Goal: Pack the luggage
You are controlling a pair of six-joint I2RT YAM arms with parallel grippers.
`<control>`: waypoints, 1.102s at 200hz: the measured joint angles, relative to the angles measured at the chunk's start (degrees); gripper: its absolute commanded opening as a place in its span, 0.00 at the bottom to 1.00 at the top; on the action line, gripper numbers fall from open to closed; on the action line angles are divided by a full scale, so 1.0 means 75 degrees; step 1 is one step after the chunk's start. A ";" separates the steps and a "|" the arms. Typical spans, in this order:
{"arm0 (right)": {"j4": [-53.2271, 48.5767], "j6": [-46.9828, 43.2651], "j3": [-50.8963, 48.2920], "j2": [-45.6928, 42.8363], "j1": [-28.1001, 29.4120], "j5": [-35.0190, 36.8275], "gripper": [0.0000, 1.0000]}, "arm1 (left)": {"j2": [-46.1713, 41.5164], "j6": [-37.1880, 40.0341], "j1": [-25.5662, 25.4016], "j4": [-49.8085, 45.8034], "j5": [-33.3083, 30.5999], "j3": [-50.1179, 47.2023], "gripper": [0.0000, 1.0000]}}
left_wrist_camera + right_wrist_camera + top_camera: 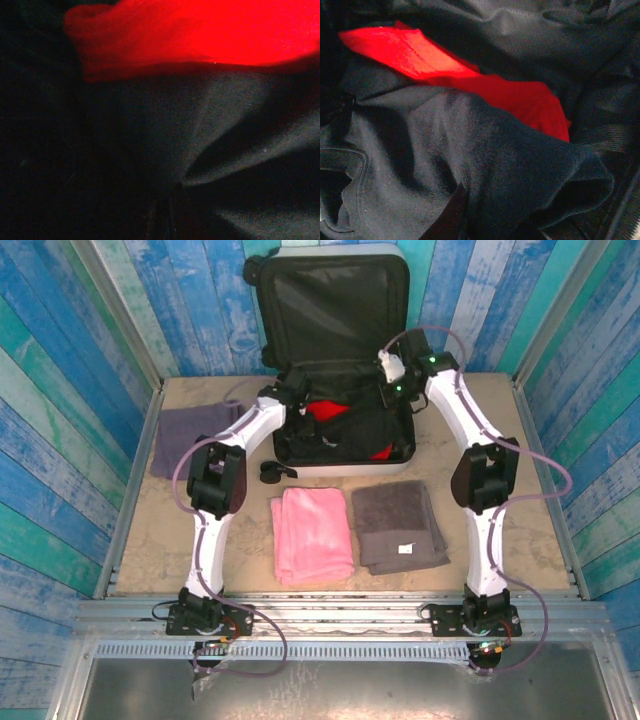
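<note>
The white luggage (406,300) lies open at the back of the table, its black-lined lid standing up against the wall. In its lower half lie a dark garment (350,422) and a red garment (322,410). Both arms reach into it. My left gripper (303,405) sits low at the left side; in the left wrist view the left gripper (162,215) is very dark, and folds of the dark garment (225,115) run together at its tips below the red garment (200,35). My right gripper (388,390) pinches the dark garment (510,150); one finger (447,217) shows, the other is under cloth.
On the table in front of the luggage lie a folded pink towel (312,535) and a folded grey towel (398,525). A purple-grey towel (190,435) lies at the left. A small black object (272,472) rests near the suitcase's front left corner. Blue plank walls enclose the table.
</note>
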 measured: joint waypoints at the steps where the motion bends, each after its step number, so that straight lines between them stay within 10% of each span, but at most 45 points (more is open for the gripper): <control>1: 0.0041 -0.0017 -0.0050 -0.0050 0.0003 0.0000 0.00 | -0.0026 0.0003 0.0000 0.0026 0.0000 -0.0032 0.00; 111: 0.2818 -0.0376 -0.2783 -0.1626 0.0023 0.0839 0.01 | -0.1381 0.0119 0.0073 0.2040 -0.0484 -0.1201 0.00; 169: 0.2885 -0.0038 -0.2145 -0.0775 -0.0015 0.1457 0.49 | -0.1346 0.0656 0.0137 0.2981 -0.0641 -0.1125 0.01; 180: 0.2725 0.0029 -0.1985 -0.0586 -0.0044 0.1644 0.72 | -0.1306 0.0761 0.0140 0.3042 -0.0650 -0.0965 0.19; 201: 0.2267 0.0172 -0.1740 -0.0408 -0.0108 0.1912 0.79 | -0.1090 0.0930 0.0140 0.3203 -0.0699 -0.0595 0.72; 220: 0.1807 0.0297 -0.1393 -0.0373 -0.0181 0.2116 0.79 | -0.0994 0.0991 0.0160 0.3325 -0.0766 -0.0501 0.87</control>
